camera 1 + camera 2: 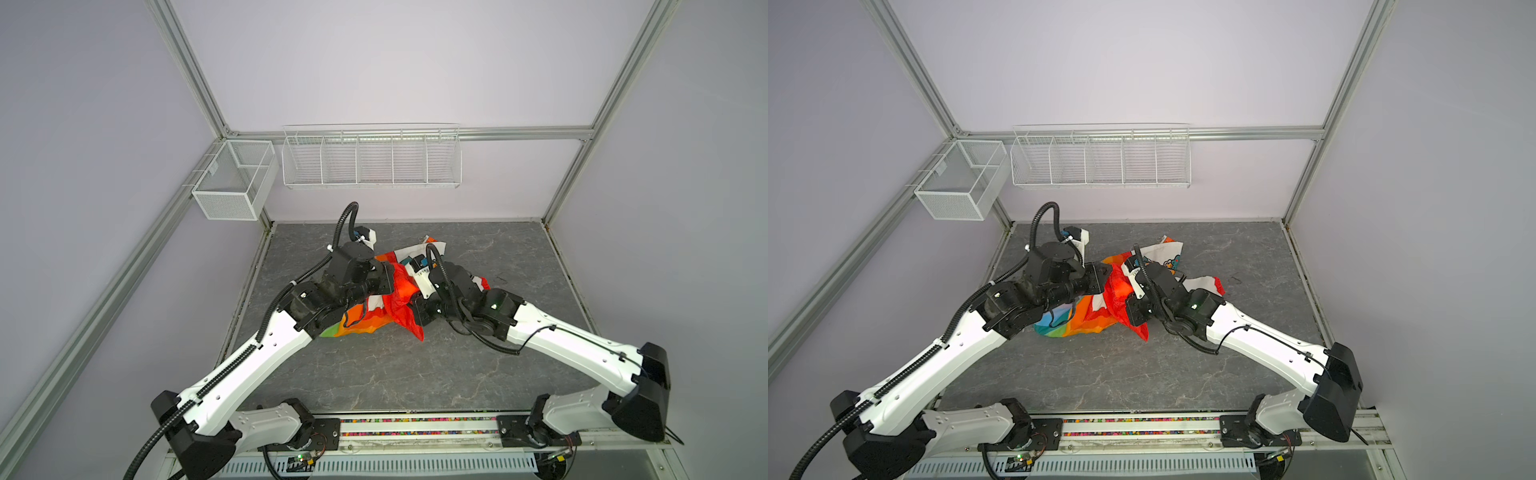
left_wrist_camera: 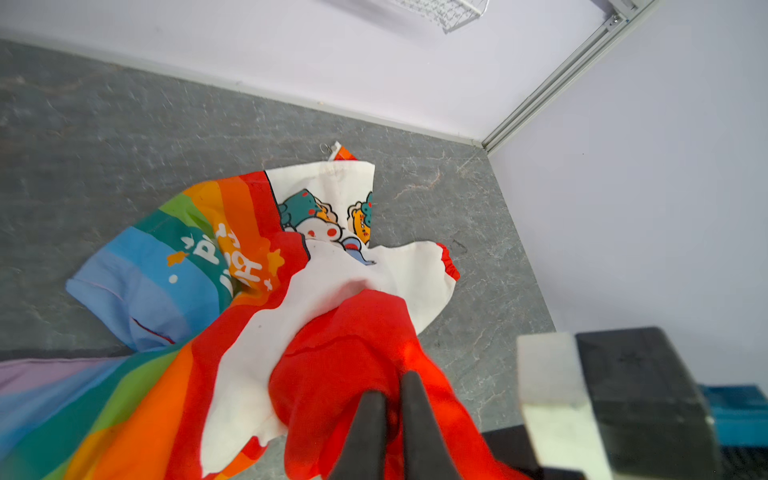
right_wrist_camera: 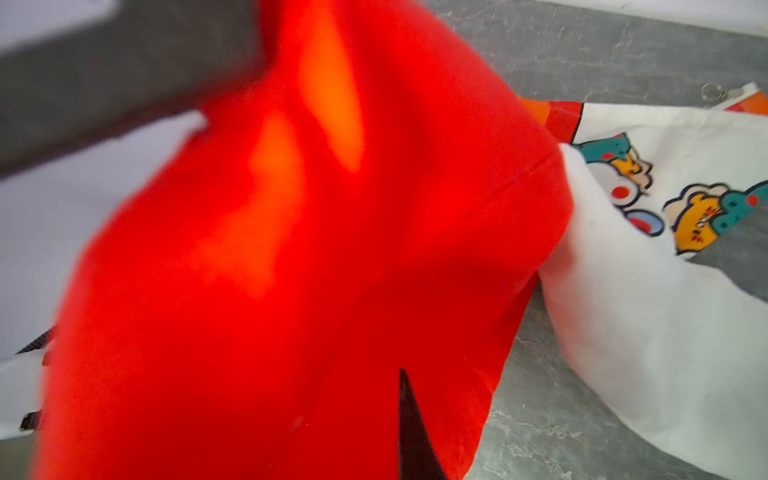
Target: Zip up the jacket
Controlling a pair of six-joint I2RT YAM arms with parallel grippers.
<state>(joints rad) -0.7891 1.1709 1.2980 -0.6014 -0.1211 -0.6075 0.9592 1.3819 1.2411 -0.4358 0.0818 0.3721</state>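
Observation:
The rainbow-striped jacket [image 1: 365, 322] [image 1: 1071, 320] lies crumpled in the middle of the grey table, its red hood [image 1: 399, 299] [image 1: 1117, 295] lifted between the two arms. In the left wrist view my left gripper [image 2: 392, 388] is shut on a fold of the red hood [image 2: 345, 353]. In the right wrist view the hood [image 3: 291, 249] drapes over my right gripper [image 3: 386, 399], which is shut on it; only one finger [image 3: 411, 436] shows. The white panel with cartoon bears [image 2: 328, 216] [image 3: 623, 174] lies behind. A metal zipper ring [image 2: 326, 147] [image 3: 711, 91] sits at the jacket's far corner.
A white wire rack [image 1: 372, 156] hangs on the back wall and a mesh basket [image 1: 232, 183] on the left wall. Aluminium frame posts [image 1: 557, 195] stand at the table's corners. The right arm's wrist [image 2: 623, 395] is close beside my left gripper.

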